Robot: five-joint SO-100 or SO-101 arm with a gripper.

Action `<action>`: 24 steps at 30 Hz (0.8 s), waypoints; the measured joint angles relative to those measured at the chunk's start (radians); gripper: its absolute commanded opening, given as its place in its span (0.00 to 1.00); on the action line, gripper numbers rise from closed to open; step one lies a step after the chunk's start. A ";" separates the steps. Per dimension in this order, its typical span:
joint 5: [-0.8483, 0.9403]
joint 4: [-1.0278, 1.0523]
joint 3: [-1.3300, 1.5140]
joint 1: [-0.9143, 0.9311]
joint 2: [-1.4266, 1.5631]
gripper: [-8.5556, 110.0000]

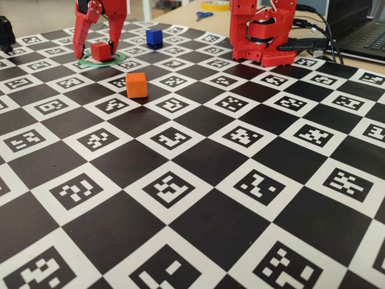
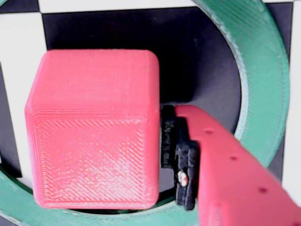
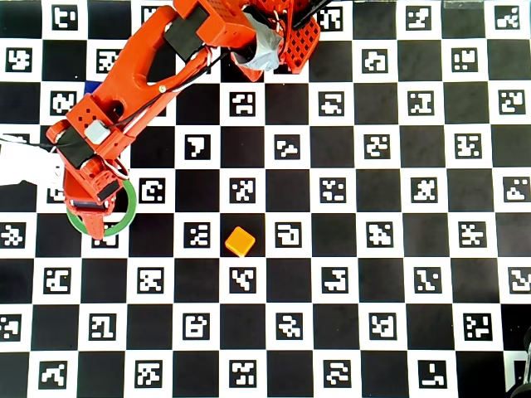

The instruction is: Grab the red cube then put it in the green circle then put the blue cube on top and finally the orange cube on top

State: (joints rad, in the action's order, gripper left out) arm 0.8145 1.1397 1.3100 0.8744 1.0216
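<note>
Fixed view showed the small matte red plastic cube (image 1: pixel 100 51) sitting on the board inside the thin flat green ring (image 1: pixel 119 58), with the red two-finger gripper (image 1: pixel 95 48) straddling it, jaws spread apart, one finger on each side. Wrist view showed one black finger pad (image 2: pixel 178 155) just beside the cube's side face; whether it touched could not be told. The small dark-blue plastic cube (image 1: pixel 154 38) stood further back on the checkered marker board (image 1: pixel 198 180), and the bright-orange plastic cube (image 1: pixel 136 85) rested nearer the camera, both well apart from the ring.
</note>
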 measured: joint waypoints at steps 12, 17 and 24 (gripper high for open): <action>-0.003 0.008 0.000 0.003 0.000 0.48; -0.003 0.061 0.000 0.005 0.021 0.48; -0.021 0.152 0.000 0.005 0.094 0.48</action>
State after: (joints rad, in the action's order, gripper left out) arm 0.7931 1.2916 1.3100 0.8790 1.1152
